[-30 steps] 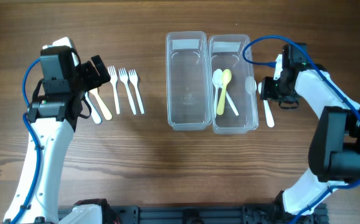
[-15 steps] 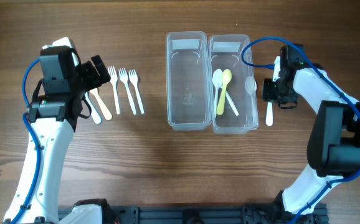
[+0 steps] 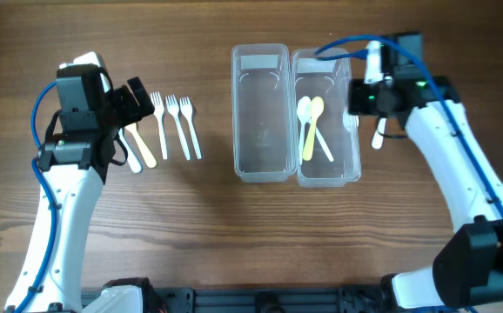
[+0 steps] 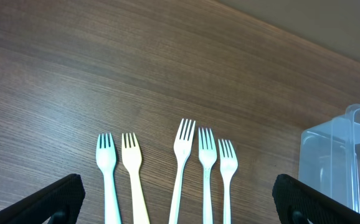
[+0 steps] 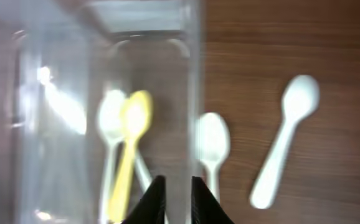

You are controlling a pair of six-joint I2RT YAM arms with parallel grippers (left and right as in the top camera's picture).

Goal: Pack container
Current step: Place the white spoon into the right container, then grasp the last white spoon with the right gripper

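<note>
Two clear containers stand side by side mid-table. The left container [image 3: 260, 165] is empty. The right container [image 3: 327, 176] holds a yellow spoon [image 3: 312, 126] and two white utensils [image 3: 305, 111]; all show blurred in the right wrist view [image 5: 130, 149]. My right gripper [image 3: 353, 98] [image 5: 178, 202] hovers over that container's right wall, fingers almost together with nothing seen between them. One white spoon [image 5: 212, 146] lies against that wall; another [image 3: 376, 135] [image 5: 286, 146] lies on the table. My left gripper [image 3: 138, 96] [image 4: 183, 205] is open above several forks [image 3: 175, 123] [image 4: 181, 168].
The left container's corner [image 4: 348, 162] shows at the right of the left wrist view. Blue cables loop over both arms. Bare wood table lies in front of the containers.
My right gripper has moved up and left from the white spoon on the table to above the right container's right wall. The left arm has not moved.
</note>
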